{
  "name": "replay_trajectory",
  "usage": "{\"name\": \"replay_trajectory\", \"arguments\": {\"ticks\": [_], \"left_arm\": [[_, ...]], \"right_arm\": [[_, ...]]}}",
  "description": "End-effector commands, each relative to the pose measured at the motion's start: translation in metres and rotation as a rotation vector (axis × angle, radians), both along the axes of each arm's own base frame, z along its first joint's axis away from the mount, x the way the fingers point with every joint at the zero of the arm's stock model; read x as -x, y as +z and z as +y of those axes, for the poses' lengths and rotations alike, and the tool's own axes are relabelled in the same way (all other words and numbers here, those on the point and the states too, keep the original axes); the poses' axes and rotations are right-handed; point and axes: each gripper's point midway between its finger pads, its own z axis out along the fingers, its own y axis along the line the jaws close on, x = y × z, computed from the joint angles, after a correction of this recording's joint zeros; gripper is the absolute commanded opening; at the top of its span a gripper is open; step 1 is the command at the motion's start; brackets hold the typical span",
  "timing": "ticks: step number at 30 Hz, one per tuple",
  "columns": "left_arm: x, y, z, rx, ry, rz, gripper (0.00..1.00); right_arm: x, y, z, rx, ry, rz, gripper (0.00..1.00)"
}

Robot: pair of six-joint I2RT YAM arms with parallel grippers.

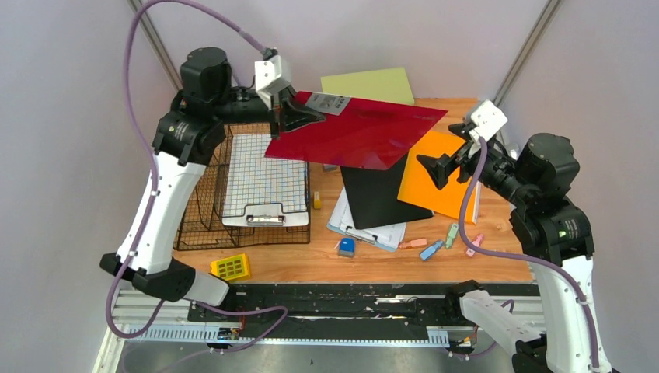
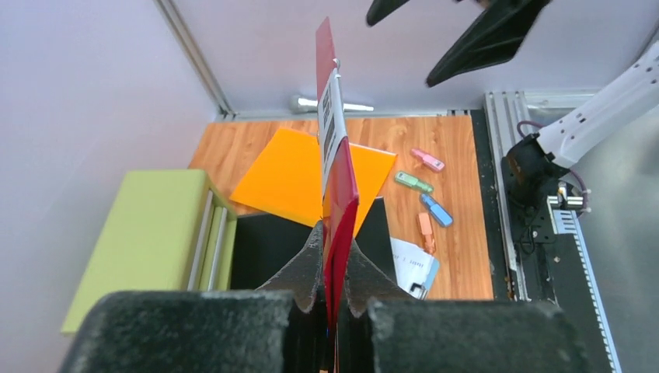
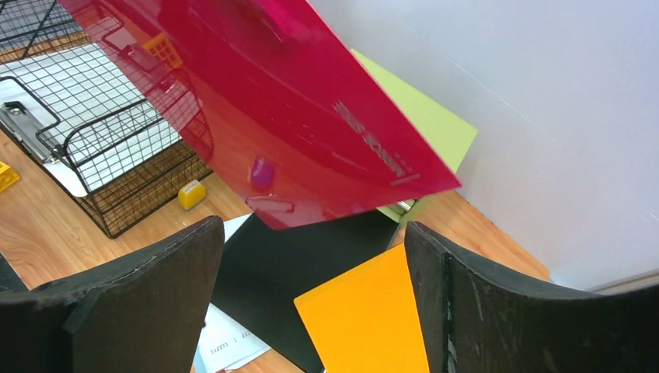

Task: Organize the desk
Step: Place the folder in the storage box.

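Red sheet [image 1: 357, 132], wood-grain desk [image 1: 311, 264]

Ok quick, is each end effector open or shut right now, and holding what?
Left end effector: closed, holding the red sheet.
Right end effector: open, holding nothing.

**Left gripper clamped, right gripper open**

The left arm [image 1: 167, 202] rises from the near left and bends at the far left. The left gripper [image 1: 298, 116] is pinched flat on the edge of a red sheet [image 1: 357, 136] held in the air. The right arm [image 1: 563, 225] rises at the near right. The right gripper [image 1: 437, 169] points left with its jaws wide apart and holds nothing.
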Motion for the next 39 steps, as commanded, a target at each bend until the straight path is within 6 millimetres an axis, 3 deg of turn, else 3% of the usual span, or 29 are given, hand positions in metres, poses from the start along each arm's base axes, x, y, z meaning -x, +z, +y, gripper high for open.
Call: {"name": "replay_trajectory", "arguments": {"ticks": [1,7,10,17,21,25,27,30,35,36,37,38,39], "left_arm": [[0.041,0.036,0.018,0.079,-0.102,-0.069,0.0],[0.047,0.041,0.039,0.085,-0.091,-0.074,0.0],[0.054,0.038,0.044,0.095,-0.113,-0.038,0.0],[0.048,0.032,0.046,0.137,-0.124,0.044,0.0],[0.039,0.028,0.044,0.165,-0.125,0.09,0.0],[0.037,0.026,0.042,0.193,-0.151,0.125,0.0],[0.037,0.03,0.041,0.222,-0.167,0.095,0.0],[0.036,0.028,0.041,0.257,-0.171,0.145,0.0],[0.023,0.015,0.042,0.26,-0.136,0.181,0.0],[0.021,0.018,0.043,0.248,-0.124,0.121,0.0],[0.017,0.005,0.043,0.218,-0.093,0.195,0.02],[0.013,0.009,0.045,0.199,-0.069,0.101,0.15],[0.013,-0.007,0.047,0.153,-0.039,0.187,0.24]], "right_arm": [[-0.016,0.0,-0.006,-0.022,-0.057,0.0,0.88],[-0.034,-0.014,-0.009,-0.055,-0.073,0.05,0.87],[-0.038,-0.024,-0.002,-0.077,0.001,0.094,0.87],[-0.014,-0.049,0.037,-0.077,0.332,0.161,0.82],[-0.002,-0.054,0.048,-0.087,0.445,0.171,0.81],[-0.002,-0.059,0.052,-0.095,0.482,0.176,0.79],[0.003,-0.061,0.056,-0.105,0.528,0.183,0.72],[0.015,-0.062,0.061,-0.128,0.607,0.205,0.5],[0.017,-0.054,0.058,-0.126,0.584,0.183,0.0],[0.016,-0.052,0.056,-0.122,0.566,0.174,0.0],[0.013,-0.05,0.054,-0.115,0.536,0.166,0.0],[0.008,-0.047,0.05,-0.105,0.495,0.155,0.0],[0.004,-0.042,0.047,-0.091,0.454,0.136,0.0]]}}
